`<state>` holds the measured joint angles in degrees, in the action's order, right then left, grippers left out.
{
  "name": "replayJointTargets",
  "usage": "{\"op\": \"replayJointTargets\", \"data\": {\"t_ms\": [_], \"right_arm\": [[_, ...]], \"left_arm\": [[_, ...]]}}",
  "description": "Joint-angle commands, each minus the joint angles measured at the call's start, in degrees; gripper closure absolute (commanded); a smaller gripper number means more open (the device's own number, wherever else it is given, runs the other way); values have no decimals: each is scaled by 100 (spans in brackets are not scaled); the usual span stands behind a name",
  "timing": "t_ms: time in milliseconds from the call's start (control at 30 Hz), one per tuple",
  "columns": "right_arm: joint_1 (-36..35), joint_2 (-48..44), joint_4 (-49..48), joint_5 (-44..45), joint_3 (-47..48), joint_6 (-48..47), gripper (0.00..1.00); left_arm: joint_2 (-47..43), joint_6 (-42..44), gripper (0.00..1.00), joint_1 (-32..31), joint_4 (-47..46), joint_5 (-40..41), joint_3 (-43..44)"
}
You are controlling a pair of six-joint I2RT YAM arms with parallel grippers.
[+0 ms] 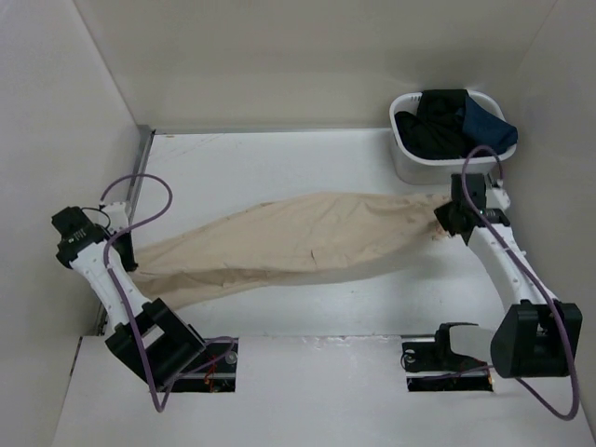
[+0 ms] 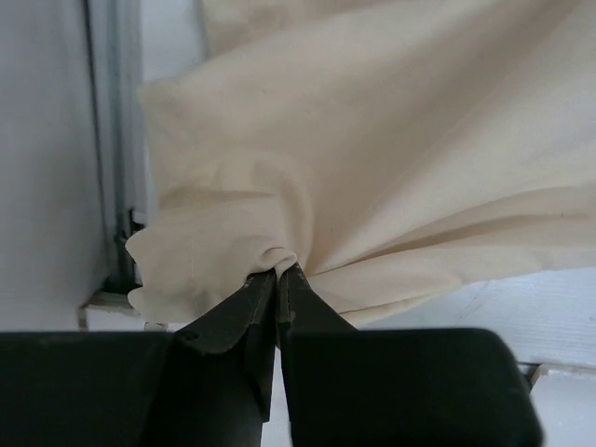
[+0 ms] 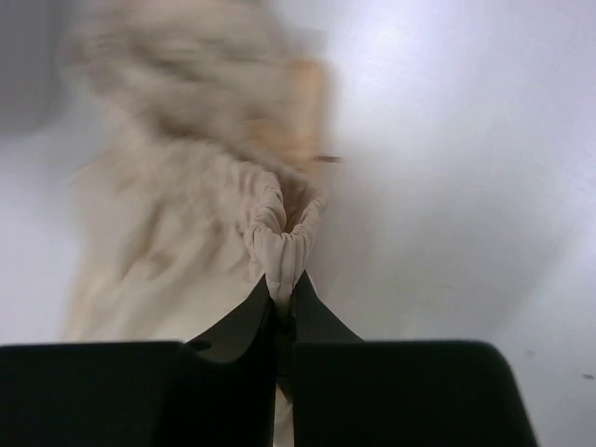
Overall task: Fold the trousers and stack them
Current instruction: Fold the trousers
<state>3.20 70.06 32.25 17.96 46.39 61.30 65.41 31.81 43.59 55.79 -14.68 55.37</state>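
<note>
The white table [image 1: 279,168] carries the beige trousers [image 1: 298,242] stretched across it and a white basket [image 1: 414,169] far right.

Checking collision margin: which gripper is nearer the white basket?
Right. The right gripper, shut on the trousers, sits just on the near side of the white basket. The left gripper holds their other end, far across the table.

Soft, even light fills the white table [image 1: 307,168], shadows faint. My right wrist view blurs the far trousers [image 3: 177,84]; the left is sharp.
</note>
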Motion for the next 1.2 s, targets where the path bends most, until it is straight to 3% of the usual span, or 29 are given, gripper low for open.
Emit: {"op": "replayJointTargets", "data": {"t_ms": [0, 100, 200, 300, 367, 433, 533, 600, 667, 733, 833, 900, 1000, 1067, 1167], "right_arm": [[-674, -196, -263, 551, 1545, -1284, 97], [-773, 322, -377, 323, 2215, -1595, 95], [-352, 1112, -920, -298, 2296, -1463, 97], [9, 1825, -2498, -1624, 1946, -1795, 100], [176, 1757, -3493, -1927, 1367, -1998, 100], [474, 1581, -3429, -1744, 917, -1737, 100], [923, 1721, -2314, -1769, 793, -1375, 96], [1037, 1748, -1882, -1647, 705, -1515, 88], [1055, 1643, -1898, -1410, 547, -1560, 72], [1160, 1625, -2108, -1330, 502, -1594, 64], [1257, 1940, -1987, -1409, 721, -1656, 36], [1293, 2107, -1784, -1391, 792, -1586, 14], [1302, 2283, -1740, -1400, 784, -1437, 0], [1302, 2432, -1766, -1417, 827, -1375, 0], [1275, 2862, -1740, -1566, 1108, -1392, 3]], "left_arm": [[252, -43, 99, 22, -244, -229, 807], [648, -210, 99, -13, -349, -290, 1238], [851, -368, 99, -179, -507, -299, 1441], [781, -544, 99, -355, -666, -299, 1397], [580, -545, 98, -417, -587, -308, 1301], [299, -361, 97, -444, -377, -246, 1038], [87, -18, 97, -566, 89, -150, 476], [-10, 62, 97, -672, 274, 8, 63], [-98, 158, 97, -733, 493, 201, -254], [-125, 325, 96, -734, 617, 351, -439], [-116, 536, 92, -786, 766, 658, -624], [-107, 641, 79, -874, 1020, 712, -607], [-107, 765, 57, -945, 1547, 651, -292], [-81, 905, 48, -875, 1855, 493, 129], [138, 1221, 43, -445, 2295, 151, 911]]}}
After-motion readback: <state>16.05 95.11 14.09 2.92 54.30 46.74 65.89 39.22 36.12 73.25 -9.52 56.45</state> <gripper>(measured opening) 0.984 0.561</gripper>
